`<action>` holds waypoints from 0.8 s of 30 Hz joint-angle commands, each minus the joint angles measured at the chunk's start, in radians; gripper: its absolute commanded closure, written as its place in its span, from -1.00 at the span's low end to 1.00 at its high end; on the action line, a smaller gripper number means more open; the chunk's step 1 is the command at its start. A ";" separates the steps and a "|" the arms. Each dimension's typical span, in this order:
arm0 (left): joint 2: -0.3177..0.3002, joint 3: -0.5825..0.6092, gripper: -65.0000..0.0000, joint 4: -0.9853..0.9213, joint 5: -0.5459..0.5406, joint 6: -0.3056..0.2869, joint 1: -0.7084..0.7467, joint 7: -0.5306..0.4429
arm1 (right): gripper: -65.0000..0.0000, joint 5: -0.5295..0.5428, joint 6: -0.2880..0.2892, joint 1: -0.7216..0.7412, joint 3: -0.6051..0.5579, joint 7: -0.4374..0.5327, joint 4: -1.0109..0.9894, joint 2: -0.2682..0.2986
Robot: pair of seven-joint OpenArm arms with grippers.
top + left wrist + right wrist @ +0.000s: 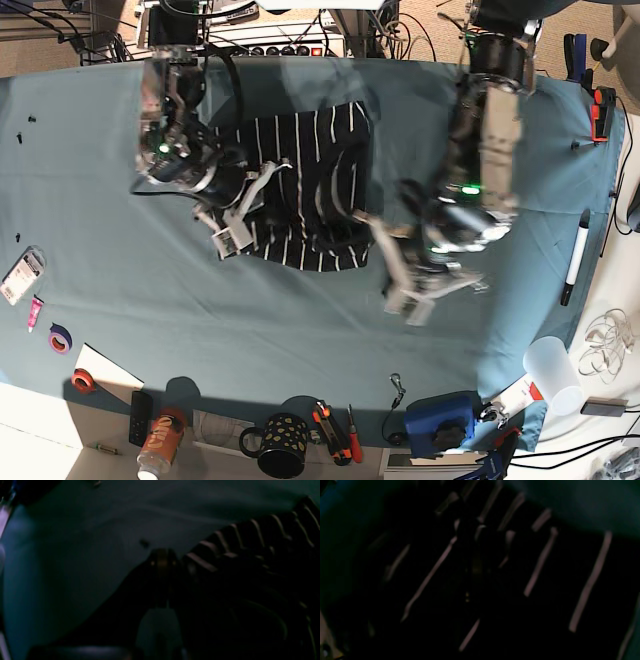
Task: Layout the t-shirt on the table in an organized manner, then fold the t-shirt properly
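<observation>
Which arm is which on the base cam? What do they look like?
Both arms are dark grey and metallic with glossy housings, each showing a small green light. Each ends in a white gripper: the left gripper on the view's right, the right gripper on its left. Black cables trail from the bases.

left end effector (415,285) motion-blurred — wrist views dark

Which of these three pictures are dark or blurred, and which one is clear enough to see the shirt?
Left wrist view: very dark, soft focus; only the white stripes of the dark striped fabric t-shirt and the dim teal cloth-covered table show. Right wrist view: darkest, stripes smeared. Base view: bright and sharp, though the left gripper is motion-blurred; the right gripper is crisp.
</observation>
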 commanded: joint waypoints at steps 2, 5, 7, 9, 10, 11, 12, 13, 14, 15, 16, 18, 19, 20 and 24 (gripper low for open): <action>-0.001 -0.074 1.00 0.017 -0.062 -0.035 0.016 -0.012 | 1.00 0.003 0.005 0.014 0.000 0.025 -0.033 0.005; -0.001 -0.190 1.00 0.017 -0.178 -0.094 0.055 0.027 | 1.00 0.002 0.005 0.015 0.000 0.021 -0.064 0.005; -0.001 -0.260 1.00 0.017 -0.259 -0.133 0.074 0.053 | 1.00 0.002 0.005 0.016 0.000 0.005 -0.056 0.005; -0.001 -0.319 1.00 0.018 -0.322 -0.169 0.087 0.077 | 1.00 0.002 0.005 0.015 0.000 -0.016 -0.018 0.005; -0.001 -0.346 1.00 0.018 -0.343 -0.184 0.093 0.085 | 1.00 0.003 0.005 0.015 0.000 -0.037 0.016 0.005; -0.001 -0.372 1.00 0.018 -0.357 -0.197 0.098 0.093 | 1.00 0.003 0.005 0.015 0.000 -0.057 0.058 0.005; -0.001 -0.395 1.00 0.018 -0.362 -0.209 0.104 0.104 | 1.00 0.003 0.004 0.015 0.000 -0.068 0.103 0.005; -0.002 -0.418 1.00 0.019 -0.362 -0.218 0.108 0.117 | 1.00 0.003 -0.002 0.015 0.000 -0.074 0.153 0.005; -0.001 -0.441 1.00 0.021 -0.362 -0.229 0.111 0.134 | 1.00 0.002 -0.015 0.015 0.000 -0.077 0.200 0.005; -0.001 -0.463 1.00 0.023 -0.362 -0.238 0.111 0.154 | 1.00 0.002 -0.034 0.015 0.000 -0.082 0.247 0.005; -0.001 -0.484 1.00 0.026 -0.362 -0.243 0.111 0.174 | 1.00 0.002 -0.052 0.015 0.000 -0.092 0.290 0.005; -0.002 -0.518 1.00 0.037 -0.363 -0.242 0.113 0.197 | 1.00 -0.016 -0.073 0.011 0.002 -0.122 0.349 0.005; -0.004 -0.529 1.00 0.042 -0.366 -0.242 0.117 0.196 | 1.00 -0.031 -0.080 0.005 0.006 -0.128 0.363 0.005; -0.010 -0.537 1.00 0.045 -0.370 -0.241 0.126 0.194 | 1.00 -0.040 -0.087 -0.005 0.012 -0.134 0.367 0.005; -0.059 -0.541 1.00 0.055 -0.390 -0.241 0.188 0.197 | 1.00 -0.034 -0.093 -0.054 0.063 -0.172 0.367 0.005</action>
